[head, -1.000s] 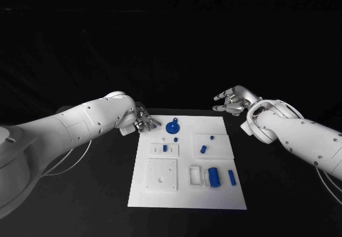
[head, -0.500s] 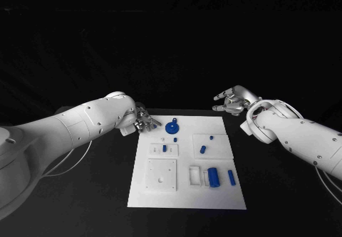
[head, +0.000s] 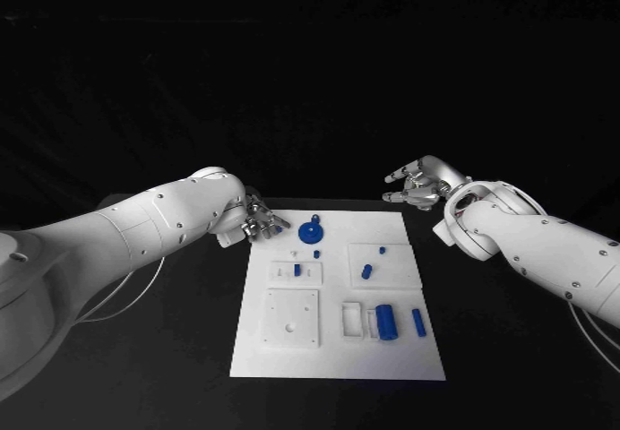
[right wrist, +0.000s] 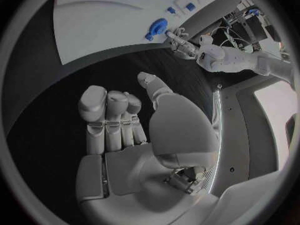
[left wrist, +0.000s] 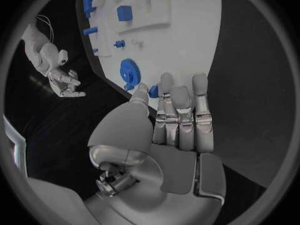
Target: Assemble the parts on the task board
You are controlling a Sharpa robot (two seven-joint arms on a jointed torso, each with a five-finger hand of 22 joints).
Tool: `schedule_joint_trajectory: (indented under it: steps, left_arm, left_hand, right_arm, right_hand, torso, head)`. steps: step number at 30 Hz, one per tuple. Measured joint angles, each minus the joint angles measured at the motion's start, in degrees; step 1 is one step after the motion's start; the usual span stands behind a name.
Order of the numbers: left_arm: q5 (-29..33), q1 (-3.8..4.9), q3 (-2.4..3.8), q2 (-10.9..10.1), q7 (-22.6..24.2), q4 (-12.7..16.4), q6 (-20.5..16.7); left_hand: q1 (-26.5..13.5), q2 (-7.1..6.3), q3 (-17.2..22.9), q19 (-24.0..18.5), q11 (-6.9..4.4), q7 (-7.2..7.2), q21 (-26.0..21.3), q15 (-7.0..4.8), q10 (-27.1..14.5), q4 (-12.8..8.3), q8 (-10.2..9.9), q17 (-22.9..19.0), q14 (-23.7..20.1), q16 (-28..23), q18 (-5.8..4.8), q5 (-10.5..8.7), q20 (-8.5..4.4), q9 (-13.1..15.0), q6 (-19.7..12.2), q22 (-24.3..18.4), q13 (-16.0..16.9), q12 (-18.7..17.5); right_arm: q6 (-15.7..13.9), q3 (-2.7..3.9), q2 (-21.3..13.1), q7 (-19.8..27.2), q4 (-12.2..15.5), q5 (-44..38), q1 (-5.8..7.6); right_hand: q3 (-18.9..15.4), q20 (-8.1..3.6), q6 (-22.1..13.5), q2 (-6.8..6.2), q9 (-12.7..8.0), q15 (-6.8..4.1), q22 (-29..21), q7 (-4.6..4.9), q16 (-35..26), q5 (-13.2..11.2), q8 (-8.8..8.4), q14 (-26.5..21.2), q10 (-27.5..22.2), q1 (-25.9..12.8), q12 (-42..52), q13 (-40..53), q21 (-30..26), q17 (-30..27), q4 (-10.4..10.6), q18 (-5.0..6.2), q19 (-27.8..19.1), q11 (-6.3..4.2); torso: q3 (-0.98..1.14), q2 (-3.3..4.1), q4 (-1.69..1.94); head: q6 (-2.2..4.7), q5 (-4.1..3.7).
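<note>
While the black table (head: pixel 155 358) carries the white task board (head: pixel 339 354) at its middle, the left hand (head: pixel 260 220) sits at the board's 10 o'clock corner, with a small blue part (left wrist: pixel 153 90) between thumb and fingertip, not yet gripped. At 1 o'clock, off the board, the right hand (head: pixel 416 185) hovers with fingers loosely curled (it holds nothing). A blue gear (head: pixel 312 232) lies near 11 o'clock; blue cylinders (head: pixel 386 320) occupy the 5 o'clock region.
</note>
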Motion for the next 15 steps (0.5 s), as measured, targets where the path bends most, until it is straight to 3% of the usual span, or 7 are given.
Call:
schedule_joint_trajectory:
  steps: [7,15]
  left_arm:
    - [-0.04,0.03,0.03,0.08,-0.56,0.00,-0.40]
    - [-0.03,0.03,0.10,-0.07,-0.67,0.11,-0.55]
  left_hand:
    - [-0.30,-0.30,0.56,0.00,0.00,0.00,0.20,0.00,0.00,0.56,0.04,0.00,0.00,0.00,0.00,-0.22,0.00,0.02,0.01,0.00,0.00,0.00]
    - [-0.37,-1.59,1.29,0.00,0.00,0.00,0.20,0.00,0.00,1.29,-0.25,0.00,0.00,0.22,0.00,-0.86,0.00,-0.17,0.01,-0.01,0.00,0.00]
  right_arm:
    - [0.10,0.00,0.12,-0.09,0.01,0.05,0.00]
    - [0.28,0.00,0.18,-0.17,-0.02,0.10,-0.01]
  right_hand:
    - [-0.06,0.00,0.00,0.00,0.00,0.00,0.00,0.00,0.00,0.00,0.00,0.00,0.00,0.00,0.00,0.00,0.00,0.00,0.06,0.00,0.00,0.00]
    - [-0.06,0.00,0.00,0.00,0.00,0.00,0.00,0.00,0.00,0.00,0.00,0.00,0.00,0.00,0.00,0.00,0.00,0.00,0.06,0.00,0.00,0.00]
  torso:
    - [0.01,0.03,0.00]
    - [0.02,0.03,0.03]
  head:
    - [0.01,0.09]
    - [0.01,0.16]
